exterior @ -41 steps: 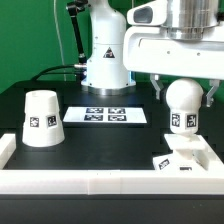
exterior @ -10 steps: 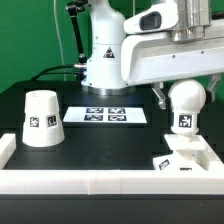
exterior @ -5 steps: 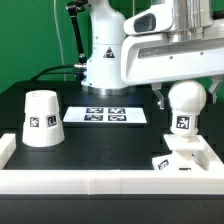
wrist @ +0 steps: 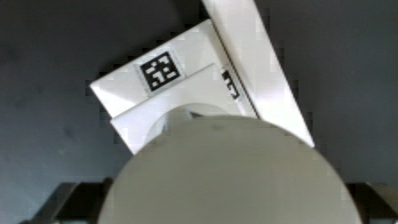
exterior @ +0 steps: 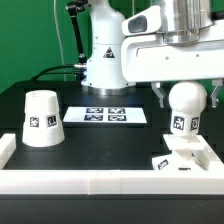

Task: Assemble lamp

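Observation:
The ball-shaped white bulb stands upright with its stem on the low square base, at the exterior view's right. My gripper is shut on the bulb, one dark finger on each side of the ball. In the wrist view the bulb fills the space between the fingers. The base and its tag show beyond it. The cone shade stands alone on the table at the exterior view's left.
The marker board lies flat at the table's middle back. A white wall runs along the front edge and up both sides, and the base lies close to its right corner. The arm's pedestal stands behind the marker board.
The wrist has turned over the bulb. The tag on the bulb's stem has shifted slightly toward the exterior view's left. The bulb stays over the base; the shade has not moved.

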You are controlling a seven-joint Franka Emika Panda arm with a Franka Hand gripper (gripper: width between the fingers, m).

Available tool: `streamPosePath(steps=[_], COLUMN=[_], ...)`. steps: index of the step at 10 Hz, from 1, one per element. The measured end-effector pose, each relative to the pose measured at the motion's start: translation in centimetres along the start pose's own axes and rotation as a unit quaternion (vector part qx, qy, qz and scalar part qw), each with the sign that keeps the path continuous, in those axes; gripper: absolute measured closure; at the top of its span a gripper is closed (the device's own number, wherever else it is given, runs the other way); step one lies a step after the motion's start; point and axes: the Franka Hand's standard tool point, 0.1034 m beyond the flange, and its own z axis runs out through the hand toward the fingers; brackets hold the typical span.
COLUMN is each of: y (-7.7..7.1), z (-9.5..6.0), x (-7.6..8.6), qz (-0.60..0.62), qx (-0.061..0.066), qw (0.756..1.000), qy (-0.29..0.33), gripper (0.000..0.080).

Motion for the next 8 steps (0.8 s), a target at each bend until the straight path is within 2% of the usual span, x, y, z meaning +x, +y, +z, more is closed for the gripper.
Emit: streamPosePath(steps=[5, 6, 8], y=[-0.08, 0.17, 0.51], z=[0.05, 0.04, 0.0], x=[-0.11, 0.23, 0.48], qz=[0.134, 0.202, 0.3], qx=[0.0, 0.019, 0.027], qw=[0.991, 0.979, 0.953], qy=[-0.001, -0.004, -0.013], gripper=[0.022, 0.022, 0.022])
